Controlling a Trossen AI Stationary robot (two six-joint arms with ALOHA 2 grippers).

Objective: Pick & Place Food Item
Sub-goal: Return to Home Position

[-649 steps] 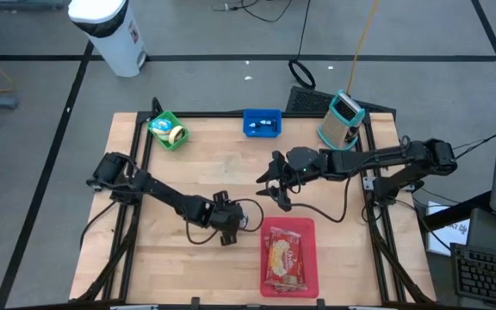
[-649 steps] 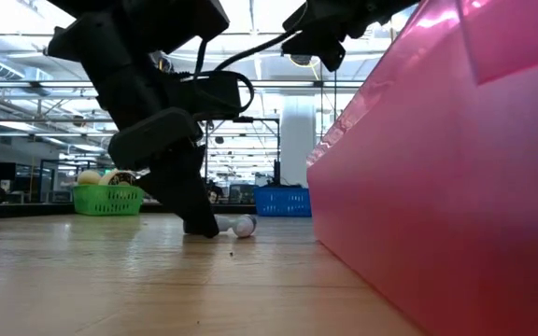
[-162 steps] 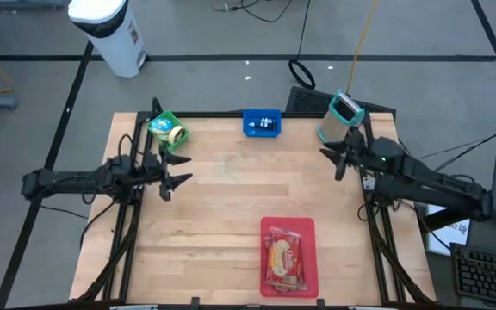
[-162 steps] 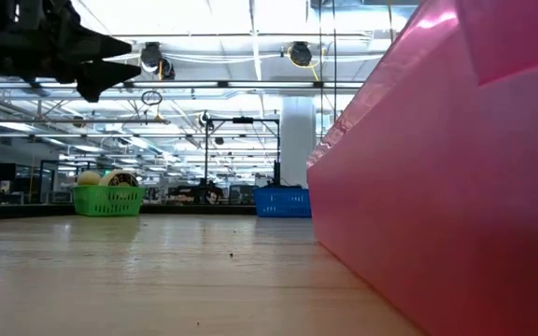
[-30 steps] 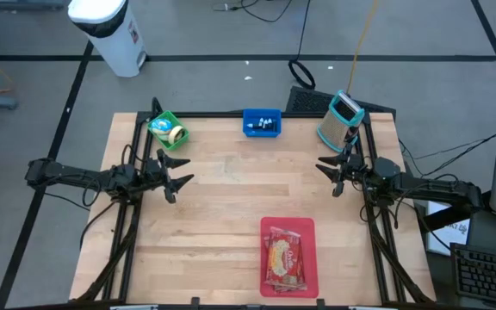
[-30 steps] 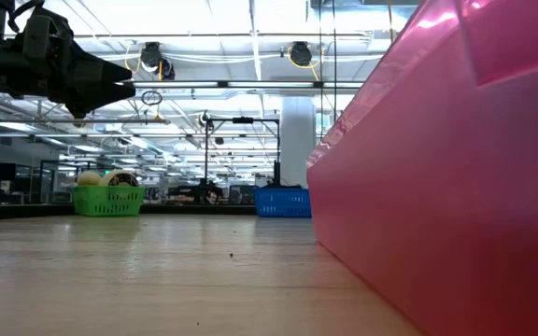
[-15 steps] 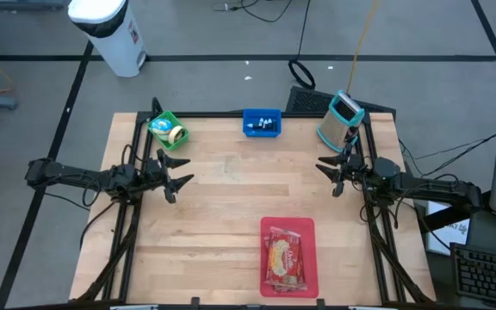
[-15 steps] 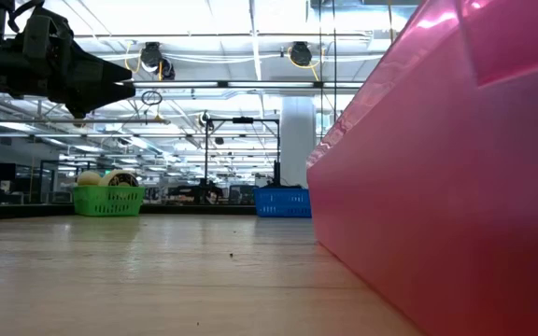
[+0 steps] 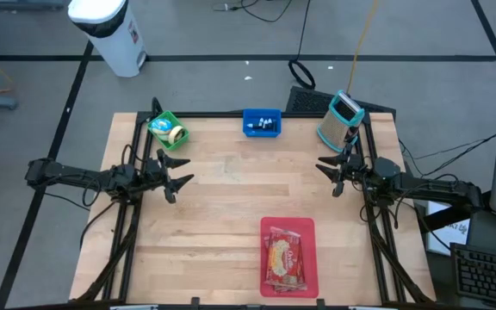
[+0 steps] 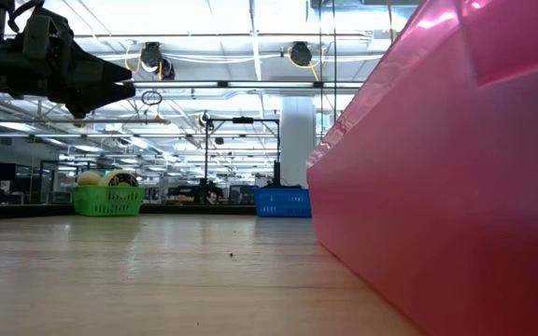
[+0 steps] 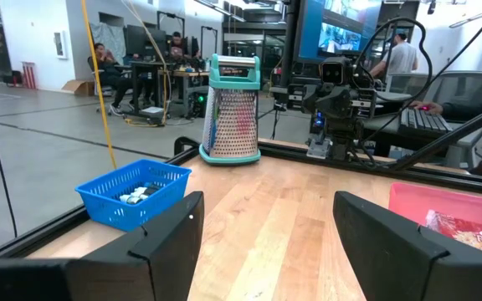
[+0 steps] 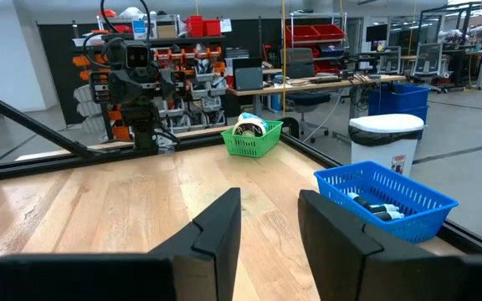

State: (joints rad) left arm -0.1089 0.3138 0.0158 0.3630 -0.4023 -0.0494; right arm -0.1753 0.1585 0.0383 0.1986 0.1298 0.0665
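Pale wooden table, smooth and matt; blue bin latticed plastic; red tray glossy plastic

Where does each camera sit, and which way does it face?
High: overhead, facing straight down; left gripper and right gripper show.
Low: tabletop height, facing green bin and blue bin; left gripper above.
Left wrist: faces right arm; own open fingers show.
Right wrist: faces left arm; own open fingers show.
Wrist views share the blue bin.
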